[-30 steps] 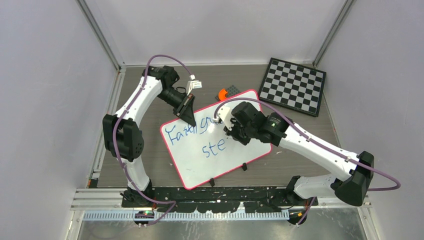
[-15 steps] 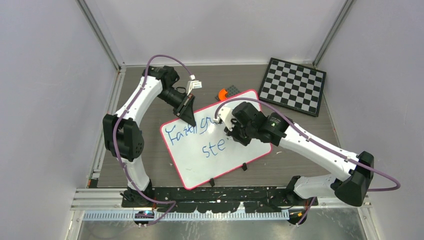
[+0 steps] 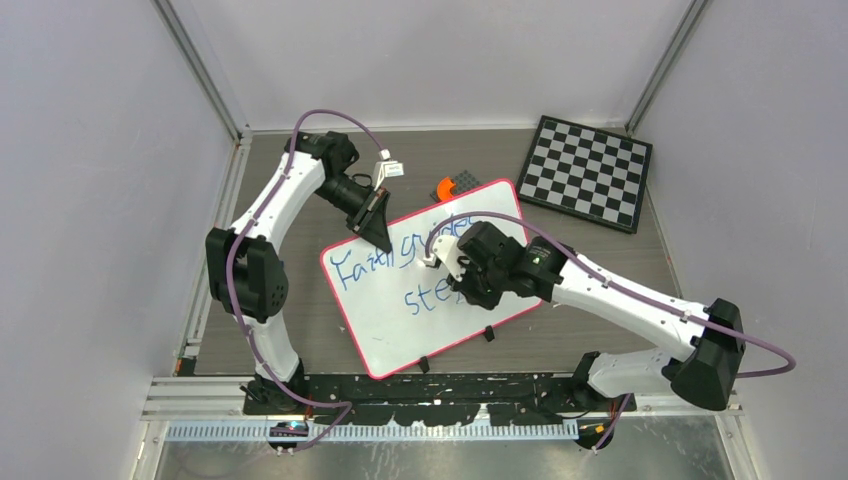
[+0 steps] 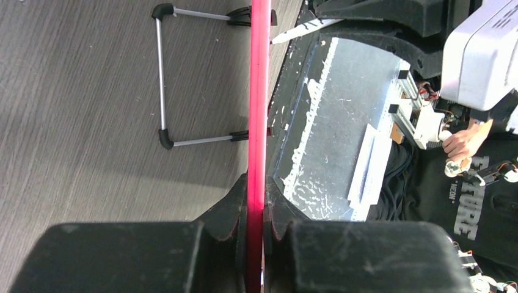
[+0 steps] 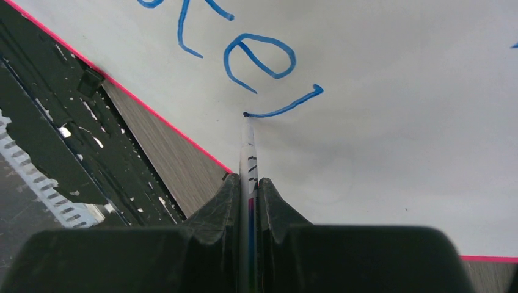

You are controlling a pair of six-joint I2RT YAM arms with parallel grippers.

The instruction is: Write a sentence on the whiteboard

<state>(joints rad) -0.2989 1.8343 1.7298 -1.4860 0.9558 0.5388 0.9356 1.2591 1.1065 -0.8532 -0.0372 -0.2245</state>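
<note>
The whiteboard (image 3: 395, 335), white with a red-pink rim, lies tilted in the middle of the table. My left gripper (image 3: 381, 234) is shut on its far-left rim (image 4: 259, 91), which runs straight between the fingers (image 4: 255, 201). The sentence (image 3: 400, 252) is in blue in two lines, the lower one (image 3: 428, 298) starting "ste". My right gripper (image 5: 249, 186) is shut on a marker (image 5: 248, 146). The marker's tip touches the board at the left end of a fresh curved stroke after the "e" (image 5: 259, 58). In the top view this gripper (image 3: 458, 283) covers the end of the lower line.
A black-and-white chessboard (image 3: 590, 170) lies at the back right. An orange piece (image 3: 444, 187) and a grey piece (image 3: 466, 181) sit just beyond the whiteboard's far edge. Black feet (image 3: 488, 334) stick out at its near edge, and a wire stand (image 4: 162, 79) shows beneath it.
My right gripper has moved toward the near side and slightly left, uncovering the end of the upper line. A new blue stroke follows "ste". The left arm has not moved.
</note>
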